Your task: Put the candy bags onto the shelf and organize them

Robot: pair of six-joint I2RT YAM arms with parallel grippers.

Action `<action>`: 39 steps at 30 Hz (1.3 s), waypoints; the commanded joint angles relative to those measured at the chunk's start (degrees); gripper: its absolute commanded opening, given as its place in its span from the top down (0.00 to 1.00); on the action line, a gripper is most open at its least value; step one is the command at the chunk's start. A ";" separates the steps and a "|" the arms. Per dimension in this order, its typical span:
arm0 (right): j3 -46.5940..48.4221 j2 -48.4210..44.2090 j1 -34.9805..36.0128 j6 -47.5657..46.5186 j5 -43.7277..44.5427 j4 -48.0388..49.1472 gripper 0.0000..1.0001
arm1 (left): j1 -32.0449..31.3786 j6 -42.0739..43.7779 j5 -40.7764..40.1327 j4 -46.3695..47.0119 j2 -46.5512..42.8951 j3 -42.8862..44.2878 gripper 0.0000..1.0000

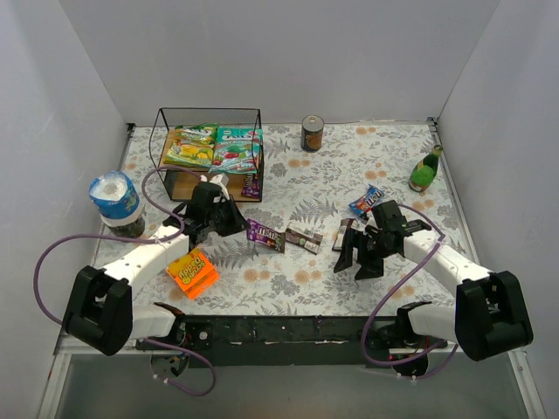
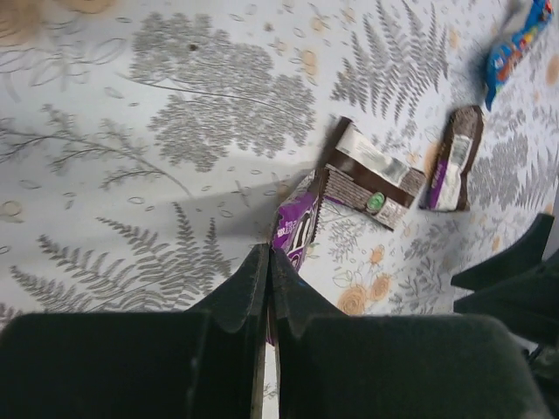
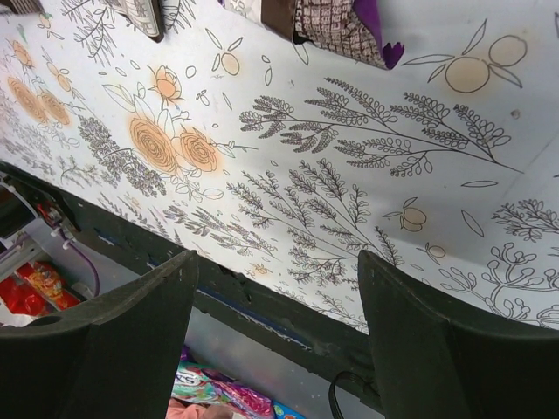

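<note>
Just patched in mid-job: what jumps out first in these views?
The shelf at the table's far left carries a yellow-green bag and a teal bag on its top board. Small packets lie loose mid-table, and the left gripper is shut with its tips at the purple packet; the right gripper hangs open nearby.

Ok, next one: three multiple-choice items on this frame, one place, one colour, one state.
1. The yellow-green bag lies: A on the shelf, upper board; B on the table; C in a gripper.
2. The flat package with the yellow circle is: A blue; B orange; C white.
3. The right gripper is: A shut on a packet; B shut, empty; C open, empty.
Key: A, it rests up there beside the teal bag; B, the top view shows it orange; C, its wrist view shows the fingers wide apart with nothing between.
</note>
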 commanded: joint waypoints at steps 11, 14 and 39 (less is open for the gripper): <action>2.90 0.60 0.20 0.51 -0.12 1.23 0.20 | 4.80 -10.99 -10.52 0.51 -9.01 -6.93 1.00; 3.07 0.51 0.20 0.60 -0.20 1.14 0.20 | 4.80 -13.54 -9.38 -0.72 -6.64 -7.71 1.00; 26.18 24.23 18.65 0.78 5.94 15.90 0.34 | 4.88 -10.91 0.91 8.24 -1.36 -16.68 0.92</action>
